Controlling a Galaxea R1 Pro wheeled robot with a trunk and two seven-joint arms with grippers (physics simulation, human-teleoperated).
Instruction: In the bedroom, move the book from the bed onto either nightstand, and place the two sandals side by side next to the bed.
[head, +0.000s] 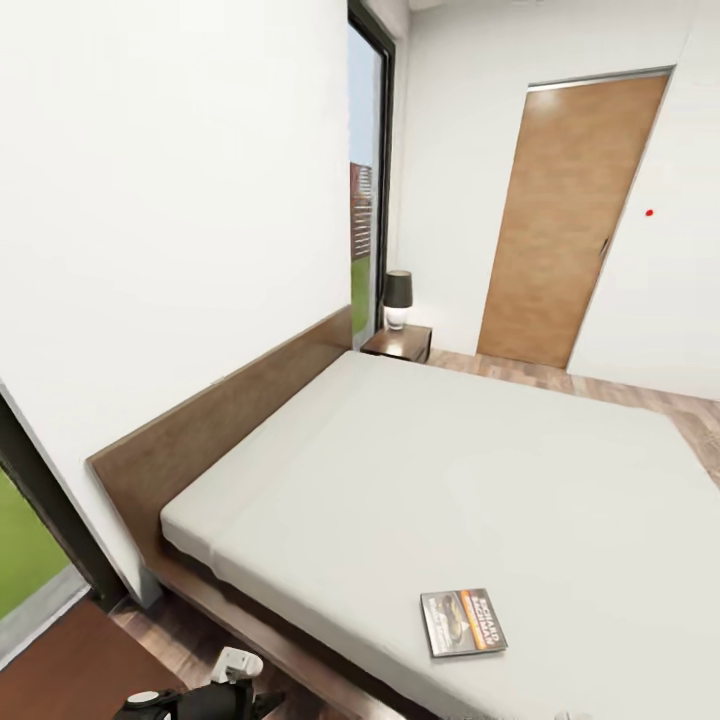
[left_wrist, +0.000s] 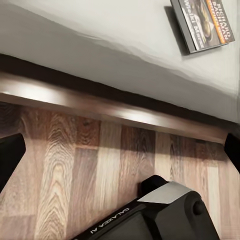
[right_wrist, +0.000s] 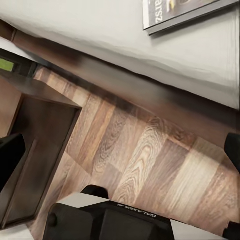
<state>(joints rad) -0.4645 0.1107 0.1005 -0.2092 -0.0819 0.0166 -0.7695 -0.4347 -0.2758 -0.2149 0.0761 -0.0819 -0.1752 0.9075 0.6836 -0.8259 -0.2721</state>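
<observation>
The book (head: 463, 622) lies flat near the bed (head: 480, 480) edge: thin, light, likely slippery. Pinch its edge or spine. Both your claws are open and empty.

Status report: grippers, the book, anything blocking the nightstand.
Both grippers open, empty, low over the floor beside the bed. Book flat on the mattress near its edge. Far nightstand carries a lamp.
</observation>
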